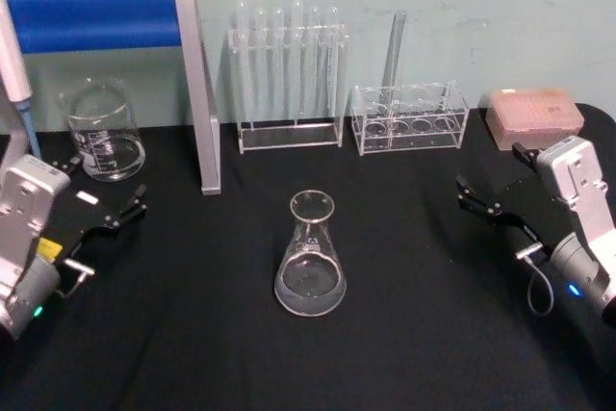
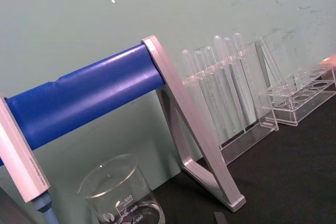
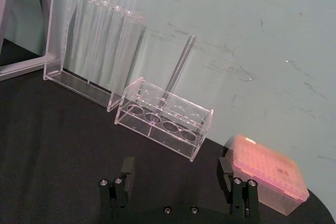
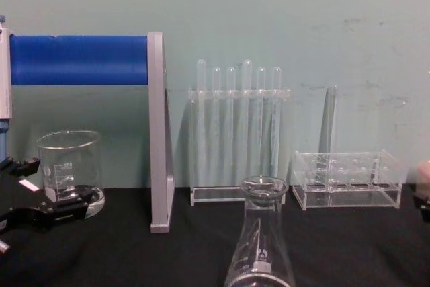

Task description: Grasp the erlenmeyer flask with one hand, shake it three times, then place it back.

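The erlenmeyer flask [image 1: 310, 257] is clear glass and stands upright on the black table, in the middle; the chest view shows its neck and rim close up [image 4: 261, 247]. My left gripper [image 1: 104, 185] rests at the table's left, open and holding nothing, well apart from the flask; it enters the chest view [image 4: 50, 186] at the left edge, in front of a beaker. My right gripper [image 1: 493, 172] sits at the table's right, also open and holding nothing. In the right wrist view its two fingers [image 3: 127, 166] stand wide apart above the black table.
A glass beaker [image 1: 101, 132] stands at the back left beside a grey stand with a blue bar [image 1: 197, 84]. Along the back wall are a test tube rack [image 1: 289, 74], a low clear rack [image 1: 409, 117] and a pink tip box [image 1: 534, 117].
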Available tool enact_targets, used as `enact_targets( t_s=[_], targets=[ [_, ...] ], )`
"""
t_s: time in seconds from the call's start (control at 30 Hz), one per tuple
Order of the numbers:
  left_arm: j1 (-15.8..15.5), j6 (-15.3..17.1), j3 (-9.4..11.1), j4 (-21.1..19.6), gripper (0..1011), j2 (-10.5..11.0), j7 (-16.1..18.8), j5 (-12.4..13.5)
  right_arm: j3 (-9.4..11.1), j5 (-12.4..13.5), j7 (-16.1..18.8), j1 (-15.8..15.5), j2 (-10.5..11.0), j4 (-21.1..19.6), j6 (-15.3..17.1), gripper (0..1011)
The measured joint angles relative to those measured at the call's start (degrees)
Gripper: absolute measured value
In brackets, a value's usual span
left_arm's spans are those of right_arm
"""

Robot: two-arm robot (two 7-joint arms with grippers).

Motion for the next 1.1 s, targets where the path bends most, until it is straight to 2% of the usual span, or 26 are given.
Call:
enact_targets(
  t_s=[0.9,1.1],
  targets=[
    [0.0,0.0,0.0,0.0,1001,0.0,0.0,0.0,0.08,0.01,0.12,-0.04,-0.01,0.0,0.0,1000],
    [0.0,0.0,0.0,0.0,1001,0.0,0.0,0.0,1.32,2.16,4.0,-1.08,0.39,-1.63,0.03,1000]
  ],
)
